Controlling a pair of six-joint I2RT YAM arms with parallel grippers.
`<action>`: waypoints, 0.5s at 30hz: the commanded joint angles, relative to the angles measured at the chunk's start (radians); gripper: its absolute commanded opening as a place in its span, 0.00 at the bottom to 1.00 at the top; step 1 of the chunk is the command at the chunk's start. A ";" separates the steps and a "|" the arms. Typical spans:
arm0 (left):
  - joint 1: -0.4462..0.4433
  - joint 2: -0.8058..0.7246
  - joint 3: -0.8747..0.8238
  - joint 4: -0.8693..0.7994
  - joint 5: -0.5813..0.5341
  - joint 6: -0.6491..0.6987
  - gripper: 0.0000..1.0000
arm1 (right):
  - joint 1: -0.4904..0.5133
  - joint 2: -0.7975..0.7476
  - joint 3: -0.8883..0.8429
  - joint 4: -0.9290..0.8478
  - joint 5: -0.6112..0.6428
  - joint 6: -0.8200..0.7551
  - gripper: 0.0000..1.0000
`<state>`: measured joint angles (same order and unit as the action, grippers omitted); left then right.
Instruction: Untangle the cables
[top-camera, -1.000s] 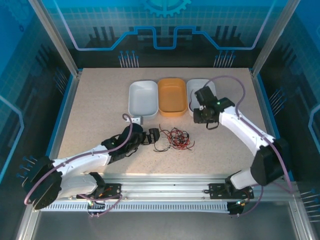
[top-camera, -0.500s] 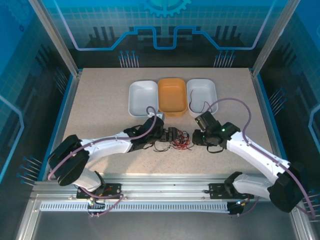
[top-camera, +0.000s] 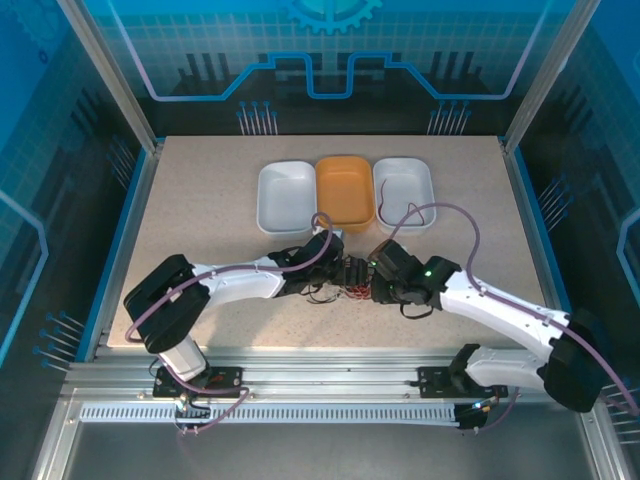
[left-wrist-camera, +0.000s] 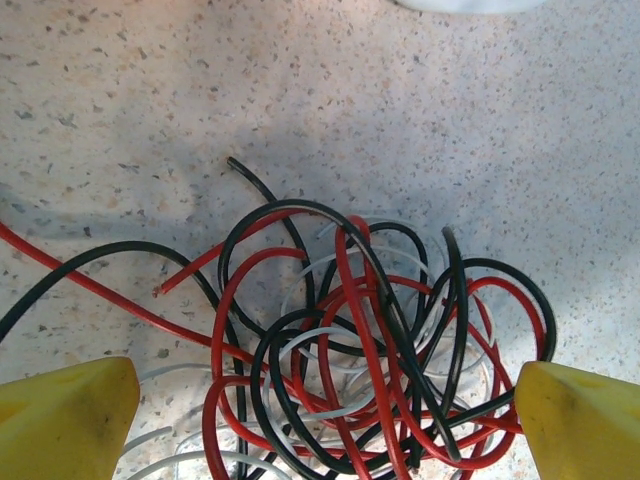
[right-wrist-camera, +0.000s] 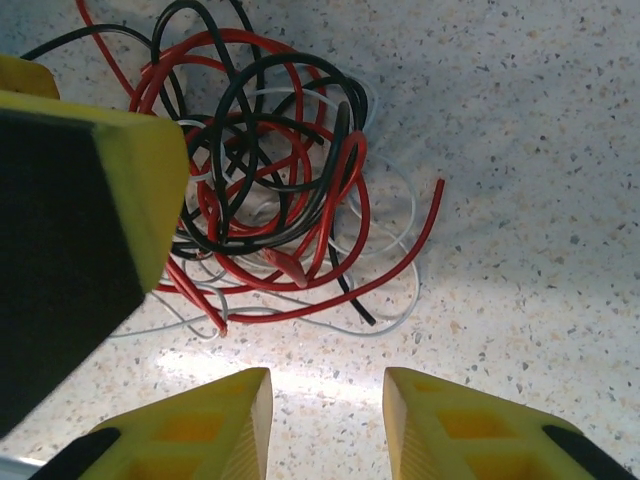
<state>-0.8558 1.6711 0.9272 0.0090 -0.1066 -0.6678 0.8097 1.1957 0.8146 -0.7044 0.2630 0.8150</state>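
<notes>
Cables (left-wrist-camera: 370, 340): one knotted red, black and whitish heap lying mid-bench (top-camera: 200, 200), one red strand separated in the right white bin; left pincer (left-wrist-camera: 325, 425) wide open astride it, right pincer (right-wrist-camera: 325, 420) part-open, empty, just beside; untangling seemingly mostly left to do.

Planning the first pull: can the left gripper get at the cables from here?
Probably yes: the left gripper hangs open over the cables, jaws straddling the tangle, with nothing in between.
</notes>
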 joint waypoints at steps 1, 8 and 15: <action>-0.006 0.018 0.014 0.010 0.019 -0.031 0.97 | 0.020 0.052 0.051 0.024 0.072 -0.005 0.36; -0.005 0.006 -0.015 0.004 -0.022 -0.062 0.94 | 0.018 0.155 0.108 0.056 0.104 -0.023 0.36; -0.005 0.006 -0.022 0.000 -0.024 -0.064 0.94 | -0.002 0.209 0.127 0.057 0.109 -0.018 0.27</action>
<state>-0.8494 1.6787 0.9134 0.0036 -0.1490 -0.7162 0.8150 1.3891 0.9112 -0.6727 0.3420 0.7921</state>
